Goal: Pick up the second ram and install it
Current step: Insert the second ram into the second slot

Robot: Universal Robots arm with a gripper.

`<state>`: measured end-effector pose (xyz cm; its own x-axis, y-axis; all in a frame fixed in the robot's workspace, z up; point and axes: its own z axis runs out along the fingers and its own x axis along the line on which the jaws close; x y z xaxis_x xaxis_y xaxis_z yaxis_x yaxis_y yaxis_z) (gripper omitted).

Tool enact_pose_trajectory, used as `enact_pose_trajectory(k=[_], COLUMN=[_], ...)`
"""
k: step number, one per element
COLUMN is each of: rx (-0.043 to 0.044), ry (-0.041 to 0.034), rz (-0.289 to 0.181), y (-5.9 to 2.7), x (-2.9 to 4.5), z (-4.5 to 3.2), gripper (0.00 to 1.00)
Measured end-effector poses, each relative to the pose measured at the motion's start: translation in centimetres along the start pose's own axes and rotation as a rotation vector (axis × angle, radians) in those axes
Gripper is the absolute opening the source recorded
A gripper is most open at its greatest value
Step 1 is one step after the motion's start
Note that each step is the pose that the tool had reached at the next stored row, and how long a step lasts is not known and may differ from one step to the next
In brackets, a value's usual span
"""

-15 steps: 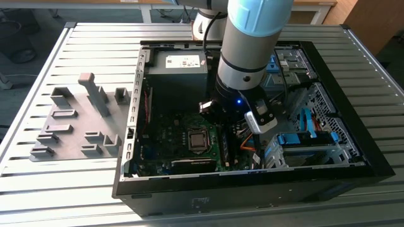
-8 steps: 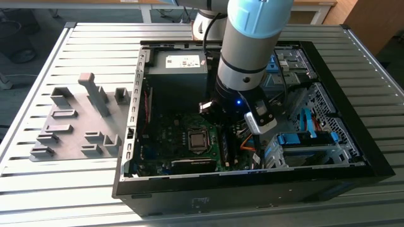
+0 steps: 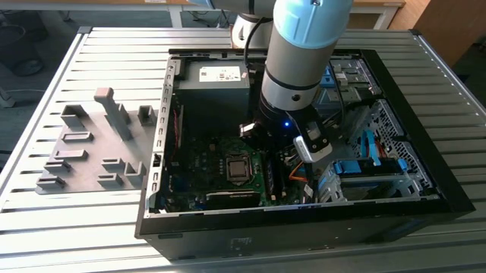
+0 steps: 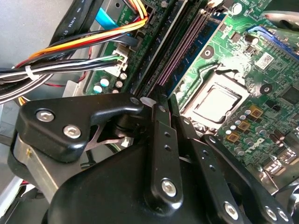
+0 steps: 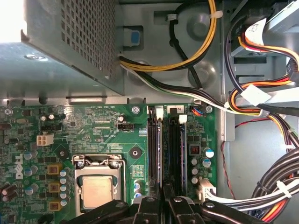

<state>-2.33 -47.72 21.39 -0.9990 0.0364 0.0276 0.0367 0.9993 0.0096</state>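
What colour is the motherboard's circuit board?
Green, clearest in the first wrist view, where the motherboard lies beside the processor socket.

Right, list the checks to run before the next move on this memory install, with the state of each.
1. Pincer lined up over the memory slots: ok, in both wrist views.
2. Second ram seated in a slot: cannot tell.
3. Cable bundle off the slots: ok, it lies to one side.
4. Processor socket free of the pincer: ok, it sits beside it.
5. Computer case open with the arm reaching inside: ok.
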Motion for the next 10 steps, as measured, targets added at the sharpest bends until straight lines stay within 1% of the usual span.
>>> enact_pose_trajectory(k=[4,10], rx=[-0.002,-0.0024], ry=[0.0,0.0], rz=[0.0,0.0], y=[0.01,0.01], x=[0.0,-0.01], z=[0.09,0.1], gripper=[0.14,0.14])
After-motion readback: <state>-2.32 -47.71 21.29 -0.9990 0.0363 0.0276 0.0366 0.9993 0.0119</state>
